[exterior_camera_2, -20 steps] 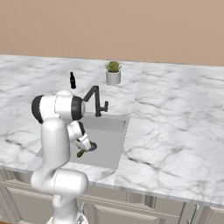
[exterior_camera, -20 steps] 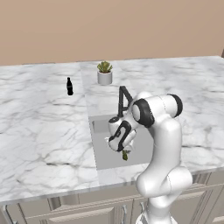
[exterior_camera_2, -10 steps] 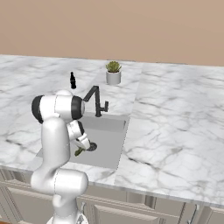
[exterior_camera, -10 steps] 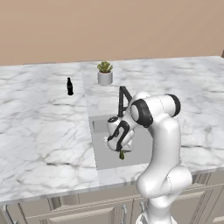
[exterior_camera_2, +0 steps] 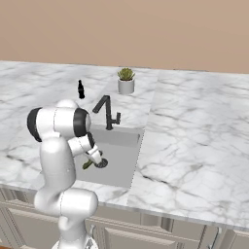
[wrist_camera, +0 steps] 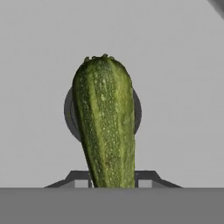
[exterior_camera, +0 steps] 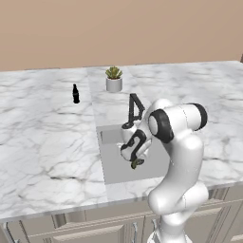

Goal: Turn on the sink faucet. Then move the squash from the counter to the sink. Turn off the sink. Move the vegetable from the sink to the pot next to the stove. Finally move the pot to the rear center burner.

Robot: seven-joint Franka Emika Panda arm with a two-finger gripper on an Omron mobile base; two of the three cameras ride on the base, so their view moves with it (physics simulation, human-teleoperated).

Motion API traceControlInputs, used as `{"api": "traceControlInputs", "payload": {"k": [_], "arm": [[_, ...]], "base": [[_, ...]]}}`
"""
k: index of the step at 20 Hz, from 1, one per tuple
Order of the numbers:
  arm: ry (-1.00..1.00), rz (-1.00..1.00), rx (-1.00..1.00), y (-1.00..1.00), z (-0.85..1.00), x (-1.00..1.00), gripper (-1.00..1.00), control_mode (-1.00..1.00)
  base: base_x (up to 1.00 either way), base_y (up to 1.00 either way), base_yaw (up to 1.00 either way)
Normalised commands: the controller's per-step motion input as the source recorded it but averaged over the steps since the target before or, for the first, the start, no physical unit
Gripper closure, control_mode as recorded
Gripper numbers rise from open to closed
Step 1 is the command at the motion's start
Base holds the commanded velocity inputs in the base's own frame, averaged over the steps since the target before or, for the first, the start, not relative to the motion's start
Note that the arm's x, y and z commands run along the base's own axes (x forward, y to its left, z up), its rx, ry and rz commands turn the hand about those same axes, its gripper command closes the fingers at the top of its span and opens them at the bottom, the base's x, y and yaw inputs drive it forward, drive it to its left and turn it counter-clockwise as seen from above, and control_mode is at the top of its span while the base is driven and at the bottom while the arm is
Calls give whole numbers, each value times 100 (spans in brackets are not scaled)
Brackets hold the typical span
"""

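Observation:
The dark green squash (wrist_camera: 105,127) stands between my gripper's (wrist_camera: 113,179) dark fingertips (wrist_camera: 81,177), which are shut on its lower end. It hangs over the round dark drain (wrist_camera: 69,113) of the grey sink (wrist_camera: 183,87). From the base, my gripper (exterior_camera: 135,160) reaches down into the sink (exterior_camera: 114,166) with the squash (exterior_camera: 137,163) poking out below it, in front of the black sink faucet (exterior_camera: 135,107). From the right, the squash (exterior_camera_2: 88,165) shows at the gripper (exterior_camera_2: 92,163) inside the sink (exterior_camera_2: 121,155), below the faucet (exterior_camera_2: 108,111). White marble counter (exterior_camera: 47,142) surrounds the basin.
A small potted plant (exterior_camera: 114,79) stands behind the faucet near the wall, and a small black bottle (exterior_camera: 75,94) stands to its left. The same plant (exterior_camera_2: 126,81) and bottle (exterior_camera_2: 80,90) show from the right. The counter's front edge (exterior_camera: 71,209) runs above cabinet fronts.
The jaws have stayed closed on the squash in the sink. The hand has shifted only slightly, with the squash a touch higher in the basin.

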Motion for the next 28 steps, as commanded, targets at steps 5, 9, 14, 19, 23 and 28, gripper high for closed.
{"api": "traceControlInputs", "payload": {"k": [5, 9, 14, 19, 23, 28], "arm": [[-1, -12, 0, -8, 73, -17, 100, -100], [0, -12, 0, 0, 83, -17, 100, -100], [0, -10, 0, 0, 85, -23, 100, -100], [1, -7, 0, 0, 78, -32, 100, -100], [2, -5, 0, 0, 55, -41, 100, -100], [1, -3, -1, -3, 44, -41, 100, -100]], "base": [[0, 0, 0], [0, 0, 0], [0, 0, 0], [0, 0, 0], [0, 0, 0], [0, 0, 0]]}}
